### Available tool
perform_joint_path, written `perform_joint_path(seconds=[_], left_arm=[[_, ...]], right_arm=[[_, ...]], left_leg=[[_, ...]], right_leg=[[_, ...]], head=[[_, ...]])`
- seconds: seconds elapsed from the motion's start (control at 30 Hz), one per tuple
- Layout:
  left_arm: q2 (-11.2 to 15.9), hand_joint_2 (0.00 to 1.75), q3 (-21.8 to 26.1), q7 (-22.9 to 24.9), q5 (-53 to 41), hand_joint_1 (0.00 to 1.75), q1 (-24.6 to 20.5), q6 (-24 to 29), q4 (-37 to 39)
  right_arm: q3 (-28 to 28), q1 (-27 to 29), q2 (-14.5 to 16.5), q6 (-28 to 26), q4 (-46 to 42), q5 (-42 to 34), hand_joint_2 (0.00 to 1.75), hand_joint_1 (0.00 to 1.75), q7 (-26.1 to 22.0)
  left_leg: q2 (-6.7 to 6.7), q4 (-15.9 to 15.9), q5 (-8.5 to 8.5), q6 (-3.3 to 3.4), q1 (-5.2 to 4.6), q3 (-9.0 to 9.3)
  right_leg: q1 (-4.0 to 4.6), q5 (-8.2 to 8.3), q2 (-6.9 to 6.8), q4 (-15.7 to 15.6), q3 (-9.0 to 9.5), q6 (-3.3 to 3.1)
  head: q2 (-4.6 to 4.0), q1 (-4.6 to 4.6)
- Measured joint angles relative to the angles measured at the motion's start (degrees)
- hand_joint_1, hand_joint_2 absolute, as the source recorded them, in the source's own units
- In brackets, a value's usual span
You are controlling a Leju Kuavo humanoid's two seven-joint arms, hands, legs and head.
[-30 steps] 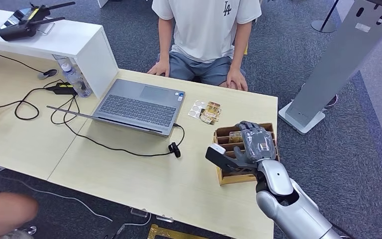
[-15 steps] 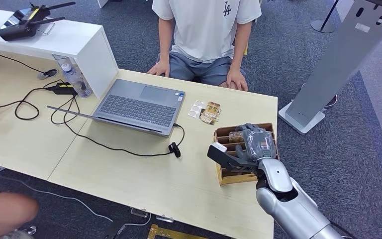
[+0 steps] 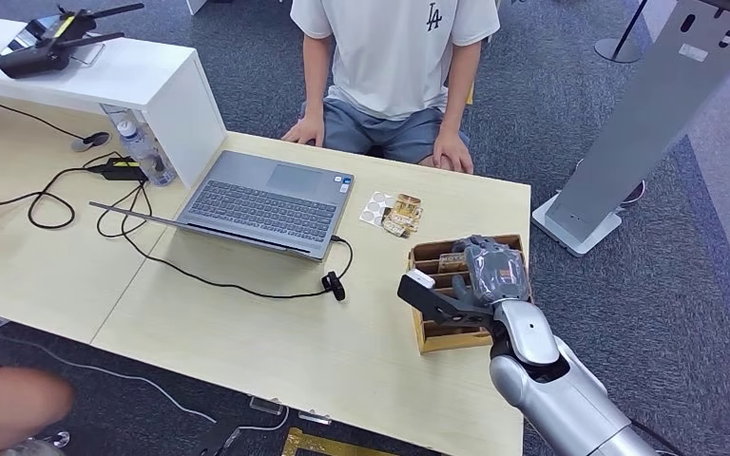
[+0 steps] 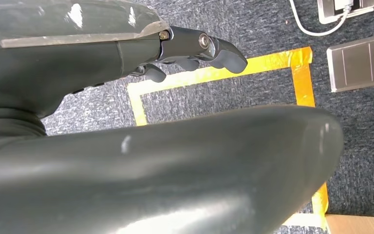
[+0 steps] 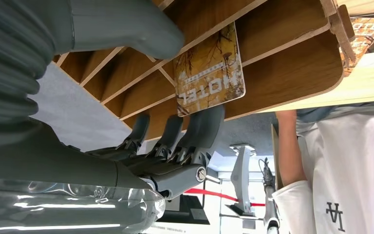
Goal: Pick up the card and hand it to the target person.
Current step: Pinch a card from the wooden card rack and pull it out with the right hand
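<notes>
Right hand edged deeper over wooden rack; fingers touching card, ungrasped.

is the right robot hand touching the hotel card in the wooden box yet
Touching. In the right wrist view a dark finger of the right robot hand overlaps the lower edge of the hotel card standing in the wooden box.

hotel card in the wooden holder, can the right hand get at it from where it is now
Probably yes. The right hand is over the wooden holder, and in the right wrist view its fingers reach the edge of the hotel card, thumb on the other side. Nothing blocks the card, though no grip shows yet.
</notes>
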Motion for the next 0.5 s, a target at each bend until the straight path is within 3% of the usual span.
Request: perform_joint_path(seconds=[0.07, 0.2, 0.3, 0.5], left_arm=[[0.0, 0.0, 0.0, 0.0, 0.0, 0.0, 0.0, 0.0, 0.0], [0.0, 0.0, 0.0, 0.0, 0.0, 0.0, 0.0, 0.0, 0.0], [0.0, 0.0, 0.0, 0.0, 0.0, 0.0, 0.0, 0.0, 0.0], [0.0, 0.0, 0.0, 0.0, 0.1, 0.0, 0.0, 0.0, 0.0]], right_arm=[[0.0, 0.0, 0.0, 0.0, 0.1, 0.0, 1.75, 0.93, 0.0], [0.0, 0.0, 0.0, 0.1, 0.1, -0.1, 1.75, 1.37, 0.0], [0.0, 0.0, 0.0, 0.1, 0.1, -0.1, 1.75, 1.34, 0.1], [0.1, -0.1, 0.1, 0.2, 0.1, -0.2, 1.75, 1.47, 0.2]], left_leg=[[0.0, 0.0, 0.0, 0.0, 0.0, 0.0], [0.0, 0.0, 0.0, 0.0, 0.0, 0.0], [0.0, 0.0, 0.0, 0.0, 0.0, 0.0], [0.0, 0.0, 0.0, 0.0, 0.0, 0.01]], right_leg=[[0.0, 0.0, 0.0, 0.0, 0.0, 0.0], [0.0, 0.0, 0.0, 0.0, 0.0, 0.0], [0.0, 0.0, 0.0, 0.0, 0.0, 0.0], [0.0, 0.0, 0.0, 0.0, 0.01, 0.0]], head=[[0.0, 0.0], [0.01, 0.0], [0.01, 0.01], [-0.01, 0.0]])
